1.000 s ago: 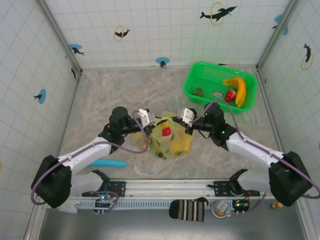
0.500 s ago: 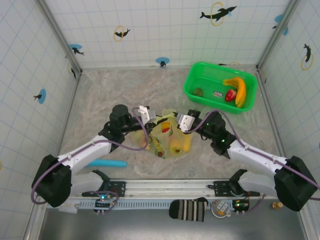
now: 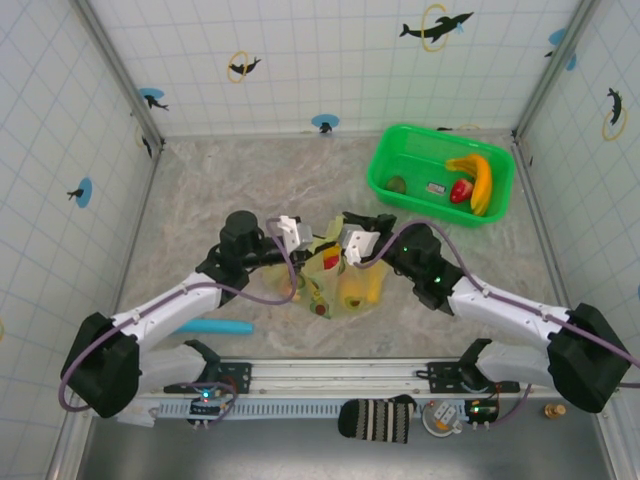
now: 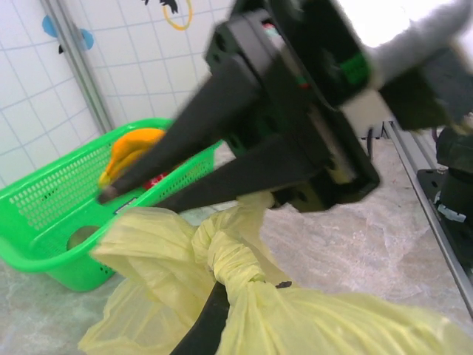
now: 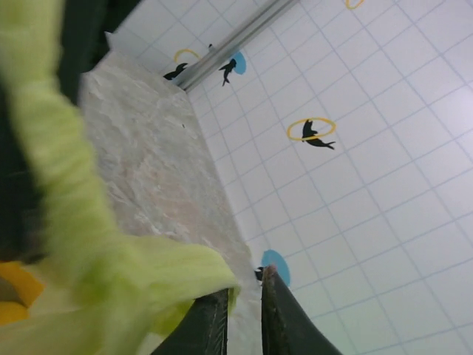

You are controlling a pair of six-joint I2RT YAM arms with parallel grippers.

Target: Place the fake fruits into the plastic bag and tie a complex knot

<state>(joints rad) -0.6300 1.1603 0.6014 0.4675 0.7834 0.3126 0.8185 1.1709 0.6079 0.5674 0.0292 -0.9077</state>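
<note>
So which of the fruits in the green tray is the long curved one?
The yellow-orange banana at the tray's right end. The red piece beside it and the dull round one at the left are stubby.

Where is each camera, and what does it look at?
Top external: above and behind, looking down on table, plastic bag, green tray; both arms, left pincer, right pincer.
Left wrist: on the left arm, facing across the bag's knot to the tray; own finger, right pincer.
Right wrist: on the right arm, facing past the bag to the tiled wall; own fingers.
Shared: all see the bag; top and left wrist see the tray.
</note>
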